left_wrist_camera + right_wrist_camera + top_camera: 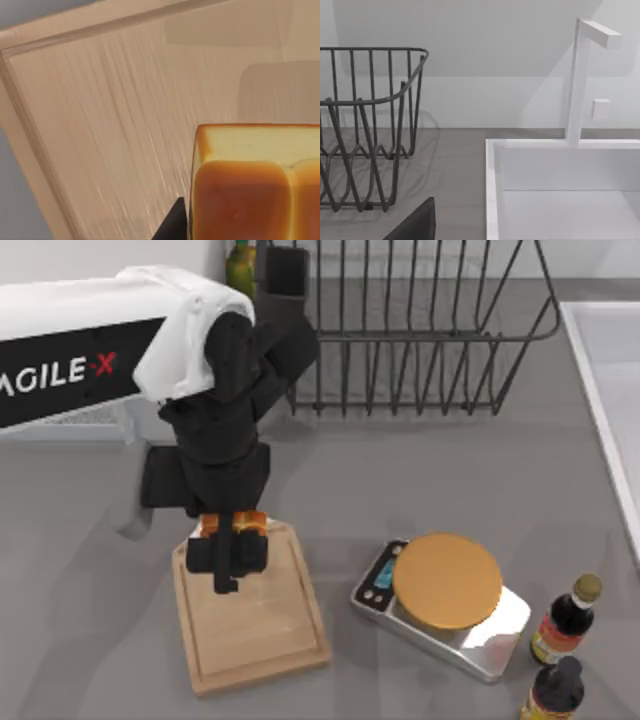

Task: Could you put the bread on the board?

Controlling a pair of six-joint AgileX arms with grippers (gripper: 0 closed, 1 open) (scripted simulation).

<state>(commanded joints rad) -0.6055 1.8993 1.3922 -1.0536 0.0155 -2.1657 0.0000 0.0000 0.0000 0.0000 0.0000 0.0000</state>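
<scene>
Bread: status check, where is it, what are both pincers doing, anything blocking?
Left pincer over the board's far end, shut on the bread. Bread just above the wood, not released. Right pincer parked near the sink. Board surface free.

The rectangular light wooden board shows fine straight matt grain. On it, the small golden-orange bread block looks glossy-crusted. Beside the board, the round orange-brown scale disc seems matt, on a shiny silver, probably metal, base.
</scene>
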